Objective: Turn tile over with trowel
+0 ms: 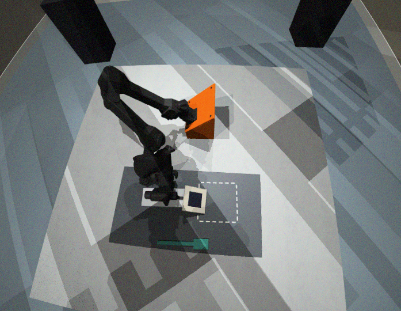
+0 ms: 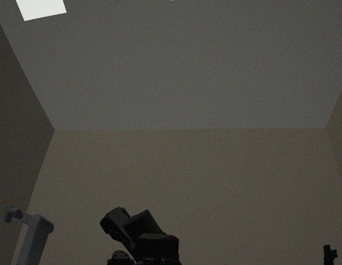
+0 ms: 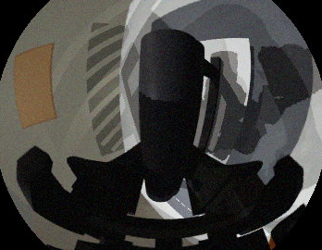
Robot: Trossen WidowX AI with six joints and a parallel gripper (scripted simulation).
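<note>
The tile (image 1: 195, 199), cream with a dark square mark facing up, lies slightly tilted at the left side of the dashed outline (image 1: 233, 182), overlapping its left line. My gripper (image 1: 165, 196) (image 3: 165, 141) is shut on the handle of the trowel, left of the tile. The trowel's black round handle (image 1: 150, 194) (image 3: 170, 93) lies level above its pale flat blade (image 1: 146, 202) (image 3: 235, 51). The blade's right end meets the tile's left edge; whether it is underneath is hidden. The exterior view shows neither tile nor trowel.
The dark mat (image 1: 250, 234) bears a teal paddle-shaped piece (image 1: 201, 243) near its front edge. An orange wedge (image 1: 203, 107) stands at the arm's mount behind the mat. Two black blocks (image 1: 81, 33) (image 1: 316, 23) stand beyond the table.
</note>
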